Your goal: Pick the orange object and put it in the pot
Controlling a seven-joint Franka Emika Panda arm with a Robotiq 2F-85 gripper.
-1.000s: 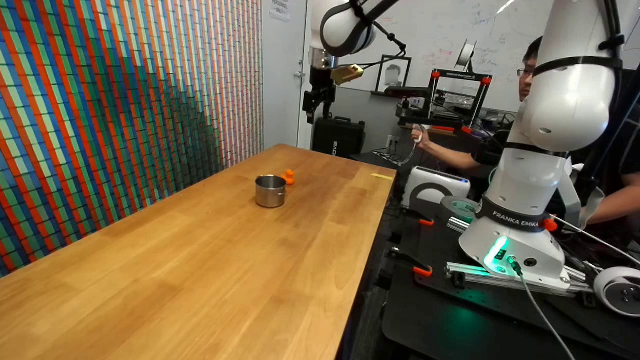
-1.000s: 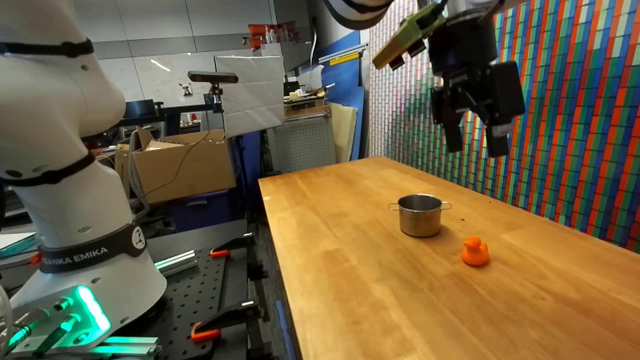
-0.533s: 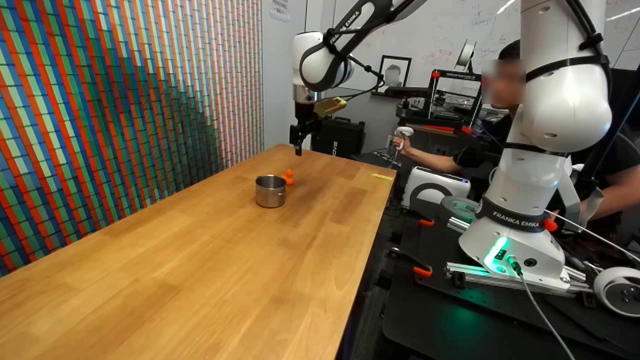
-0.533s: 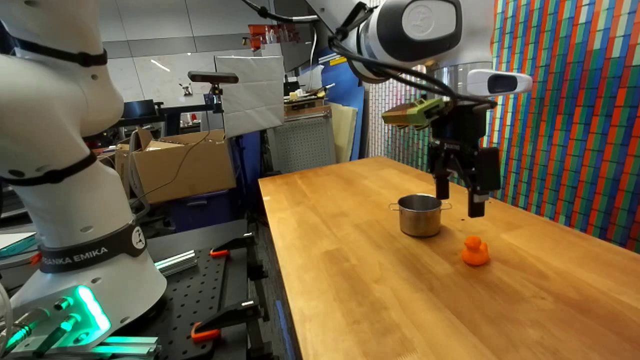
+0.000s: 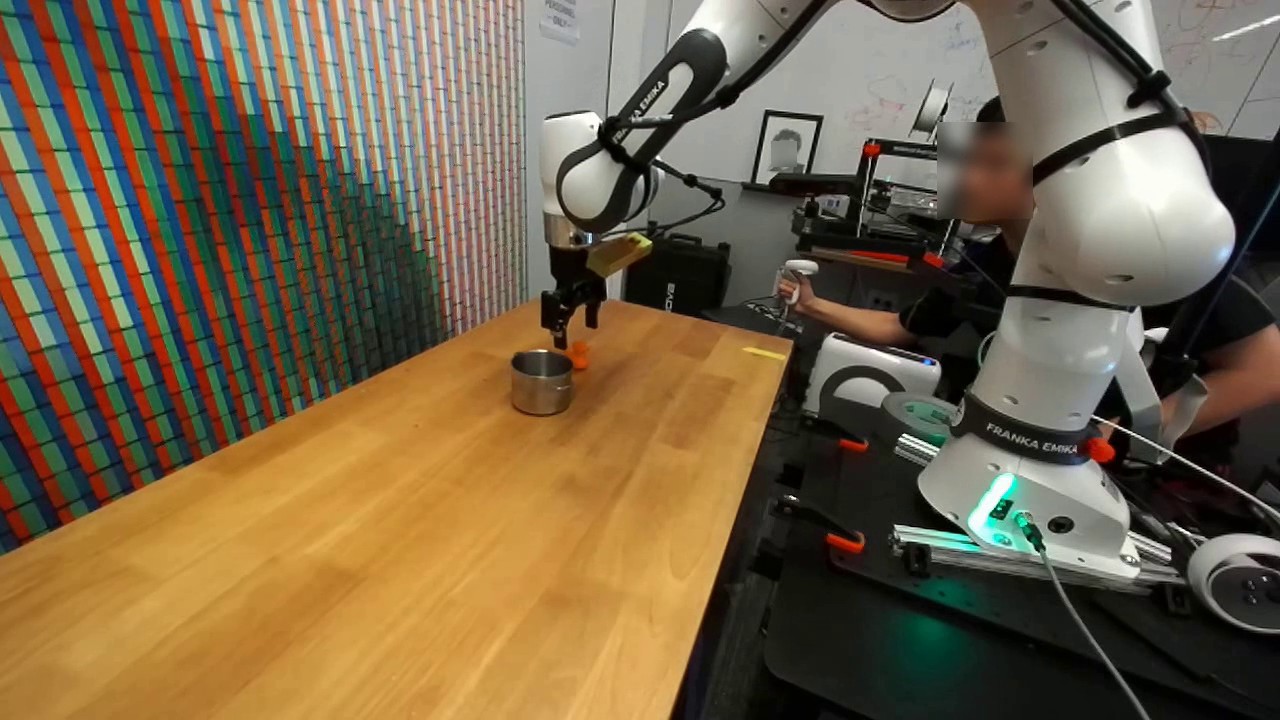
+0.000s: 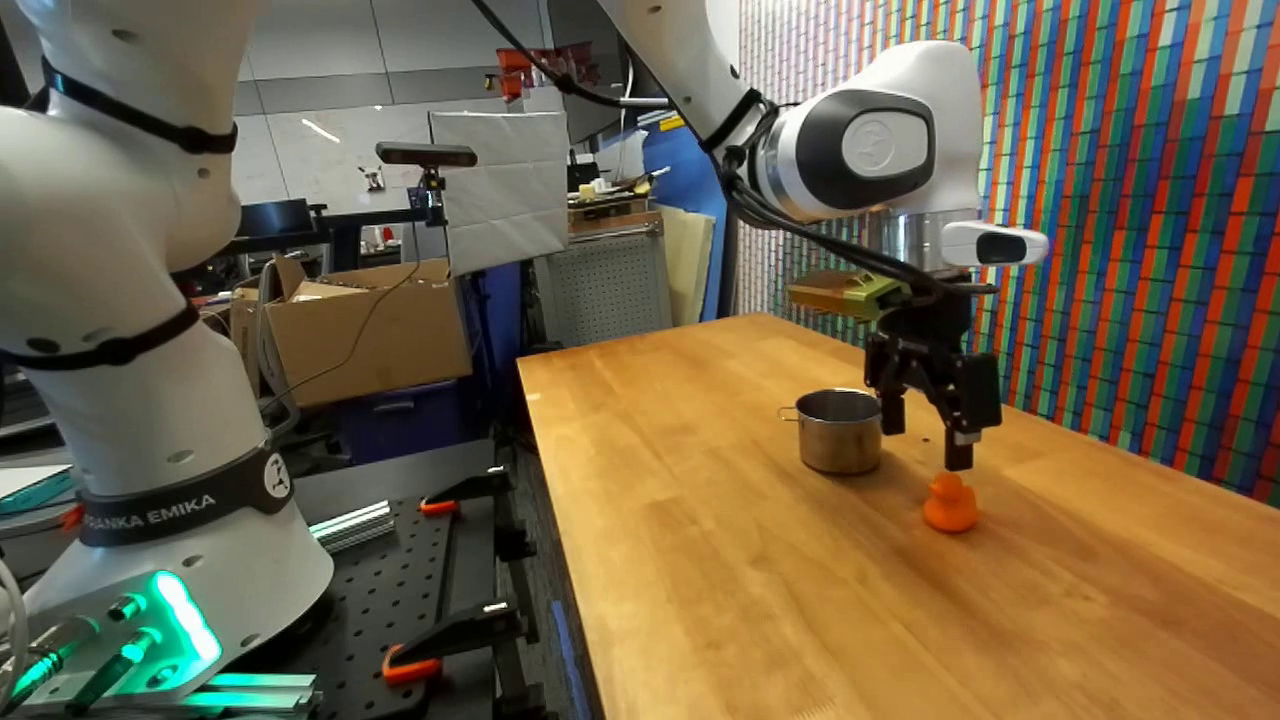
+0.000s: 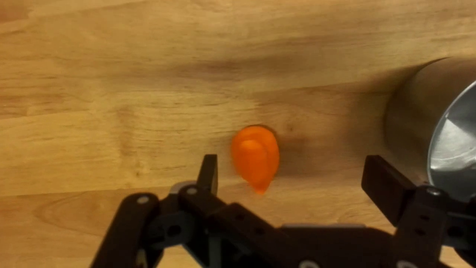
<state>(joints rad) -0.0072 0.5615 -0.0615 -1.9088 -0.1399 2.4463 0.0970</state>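
A Robotiq gripper (image 6: 926, 443) hovers over the wooden tabletop (image 6: 680, 560), fingers (image 7: 388, 190) spread wide & gripping nothing, w/ an orange duck (image 6: 950, 508) sitting upright on the wood, near the metal pot (image 6: 838, 448) but apart from it. In the wrist view the duck shows in the gap btwn the fingers, nearer the one away from the pot. Step in hand, by all appearances: the approach; pick & drop are both to come. Next move prob. calls for a slight sideways trim to ctr the duck, then a straight descent & a squeeze, before the lift & the short carry to the pot's mouth. The other finger looks close to the pot's wall, so a bump is poss. en route down; exact clearance can't be told from these angles.
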